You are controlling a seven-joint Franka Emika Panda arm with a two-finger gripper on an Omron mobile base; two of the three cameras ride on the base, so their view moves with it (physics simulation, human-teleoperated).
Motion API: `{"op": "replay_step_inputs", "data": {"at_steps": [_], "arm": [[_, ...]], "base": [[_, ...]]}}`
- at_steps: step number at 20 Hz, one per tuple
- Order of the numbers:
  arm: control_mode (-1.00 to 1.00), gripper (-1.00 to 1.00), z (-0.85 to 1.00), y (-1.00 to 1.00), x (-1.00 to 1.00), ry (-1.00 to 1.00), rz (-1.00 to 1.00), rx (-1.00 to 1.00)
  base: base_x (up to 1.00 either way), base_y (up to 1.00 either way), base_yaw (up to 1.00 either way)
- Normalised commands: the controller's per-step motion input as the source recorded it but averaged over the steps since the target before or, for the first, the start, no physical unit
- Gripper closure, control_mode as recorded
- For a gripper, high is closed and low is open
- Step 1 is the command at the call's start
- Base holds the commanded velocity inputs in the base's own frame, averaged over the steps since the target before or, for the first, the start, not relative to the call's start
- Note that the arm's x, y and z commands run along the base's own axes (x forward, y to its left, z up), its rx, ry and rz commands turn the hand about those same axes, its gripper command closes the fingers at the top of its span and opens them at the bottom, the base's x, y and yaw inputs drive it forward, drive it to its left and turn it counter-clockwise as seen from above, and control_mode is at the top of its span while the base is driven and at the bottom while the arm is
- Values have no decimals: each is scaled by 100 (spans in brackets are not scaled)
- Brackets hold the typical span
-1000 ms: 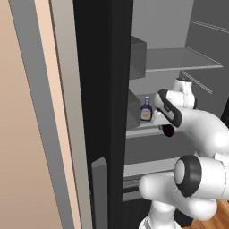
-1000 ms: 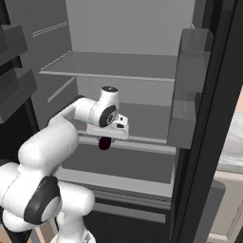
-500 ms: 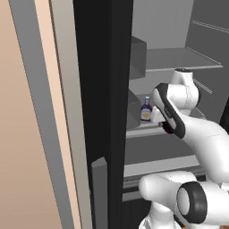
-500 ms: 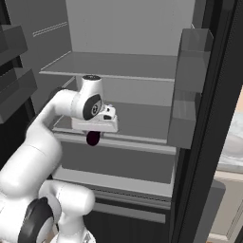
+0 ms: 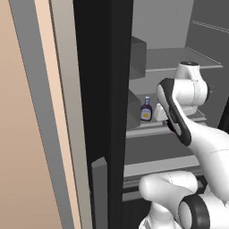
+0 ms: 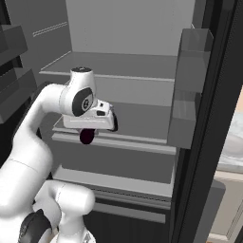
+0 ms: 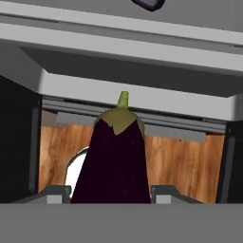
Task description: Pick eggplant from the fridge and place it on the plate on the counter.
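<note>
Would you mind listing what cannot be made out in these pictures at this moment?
- Eggplant: its lower end is cut off at the bottom of the hand view; in the right base view the hand covers most of it.
- Bottle: the label's print is too small to read in the left base view.
- Plate and counter: where they stand cannot be told.

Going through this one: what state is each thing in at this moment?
fridge: door open, grey shelves exposed.
eggplant: held between the fingers, lifted off the shelf, green stem pointing away from the hand.
gripper: shut on the eggplant.
bottle: upright on the shelf.
</note>
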Motion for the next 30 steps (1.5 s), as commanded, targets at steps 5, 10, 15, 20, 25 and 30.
{"op": "replay_step_inputs", "data": {"at_steps": [5,10,15,20,25,30], "arm": [[-100,100,51,0,-40,0,-2,0],[-100,100,30,0,-39,0,-11,0],[-100,100,24,0,-48,0,-17,0],[-100,100,27,0,-47,0,-15,0],[-100,100,23,0,-50,-2,-4,0],[-100,100,30,0,-44,-5,-1,0]], "base": [[0,0,0],[0,0,0],[0,0,0],[0,0,0],[0,0,0],[0,0,0]]}}
